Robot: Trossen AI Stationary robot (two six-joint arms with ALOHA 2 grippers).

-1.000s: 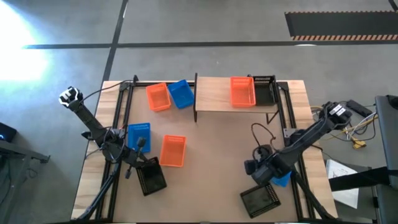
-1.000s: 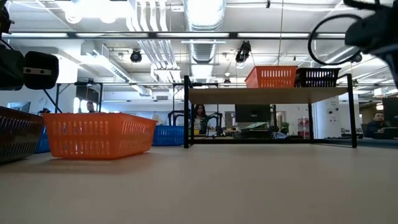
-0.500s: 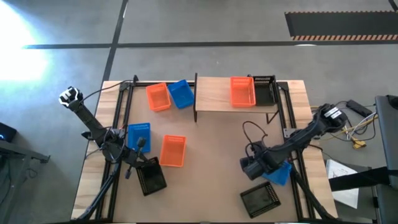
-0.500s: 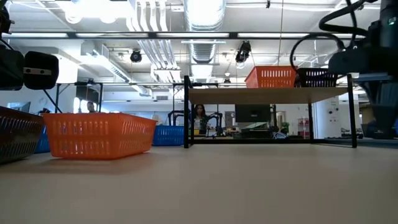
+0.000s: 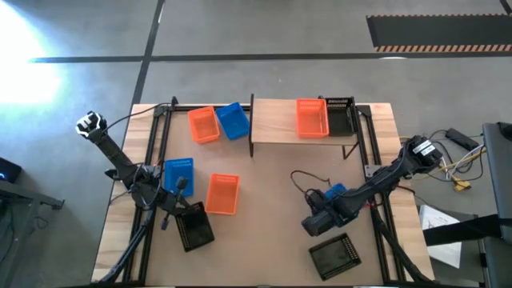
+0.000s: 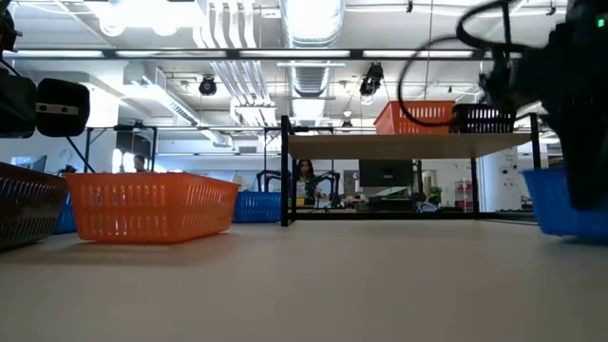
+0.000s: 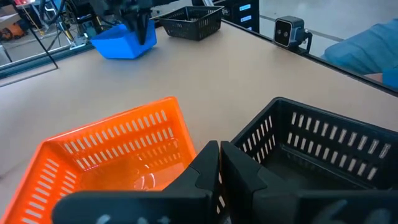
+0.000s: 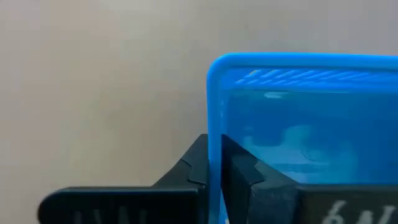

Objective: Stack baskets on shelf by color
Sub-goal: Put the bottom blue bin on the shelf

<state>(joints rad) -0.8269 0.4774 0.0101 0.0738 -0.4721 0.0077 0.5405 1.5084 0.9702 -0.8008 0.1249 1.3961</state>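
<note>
Right arm, blue basket (image 5: 334, 193) farther inward.

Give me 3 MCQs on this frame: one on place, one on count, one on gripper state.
1. Where is the right gripper?
A. over the shelf
B. over the tabletop between the shelf and the near black basket
C. off the table

2. How many baskets sit on the shelf?
A. two
B. none
C. four

3. The right gripper is:
A. open and empty
B. shut on nothing
C. shut on the blue basket

B: the high view shows it above the black basket.
A: one orange basket and one black one.
C: the right wrist view shows the fingers pinching its rim.
</note>
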